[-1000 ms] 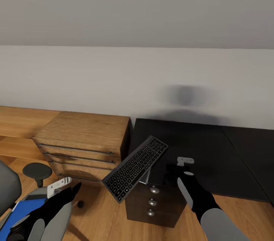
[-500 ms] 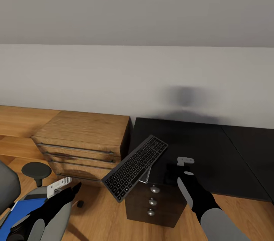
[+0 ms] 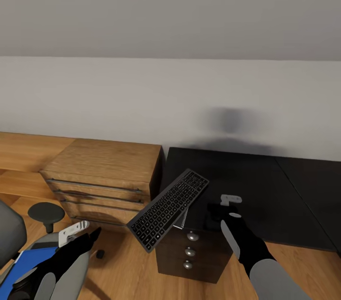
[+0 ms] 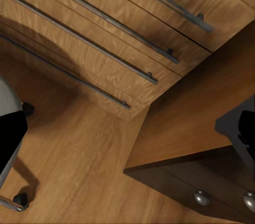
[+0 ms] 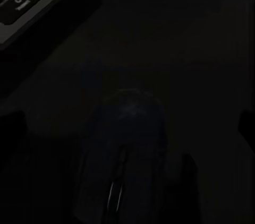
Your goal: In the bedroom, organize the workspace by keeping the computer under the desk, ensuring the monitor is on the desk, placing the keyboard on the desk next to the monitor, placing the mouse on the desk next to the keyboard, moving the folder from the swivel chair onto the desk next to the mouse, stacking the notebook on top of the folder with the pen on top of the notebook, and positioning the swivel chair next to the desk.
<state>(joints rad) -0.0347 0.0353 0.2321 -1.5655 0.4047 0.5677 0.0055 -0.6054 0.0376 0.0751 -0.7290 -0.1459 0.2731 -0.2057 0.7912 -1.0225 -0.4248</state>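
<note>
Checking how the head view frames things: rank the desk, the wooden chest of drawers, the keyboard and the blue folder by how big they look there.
Largest to smallest:
1. desk
2. chest of drawers
3. keyboard
4. folder, partly hidden by the left arm and the picture's edge, so its full size is unsure.

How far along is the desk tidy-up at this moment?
Early. The keyboard is on the desk but hangs well over its left corner, above the drawer unit. The right wrist view shows the mouse lying on the dark top near the keyboard, under the right gripper. Nothing looks gripped. The folder is on the swivel chair beside the left gripper. Monitor, notebook and pen are left.
</note>
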